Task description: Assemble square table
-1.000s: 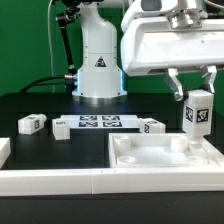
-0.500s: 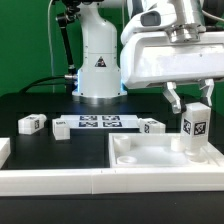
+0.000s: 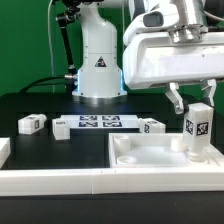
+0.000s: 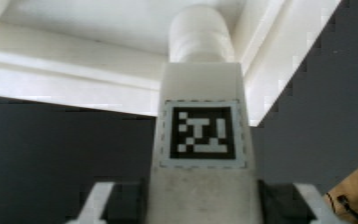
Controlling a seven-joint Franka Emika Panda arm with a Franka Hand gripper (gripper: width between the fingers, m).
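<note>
Exterior view: the arm hangs at the exterior view's right, wrist tilted off straight down, with the gripper (image 3: 192, 103) low above the tabletop (image 3: 150, 158). Its fingers (image 3: 174, 98) pinch a white leg (image 3: 197, 130) by the upper end. The leg is upright, tag facing out, its foot at the tabletop's front corner recess on that side. Wrist view looks down the leg toward that corner; whether it's seated, can't tell.

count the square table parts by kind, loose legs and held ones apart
loose legs: 3
held leg: 1
square slab: 1
total: 5
</note>
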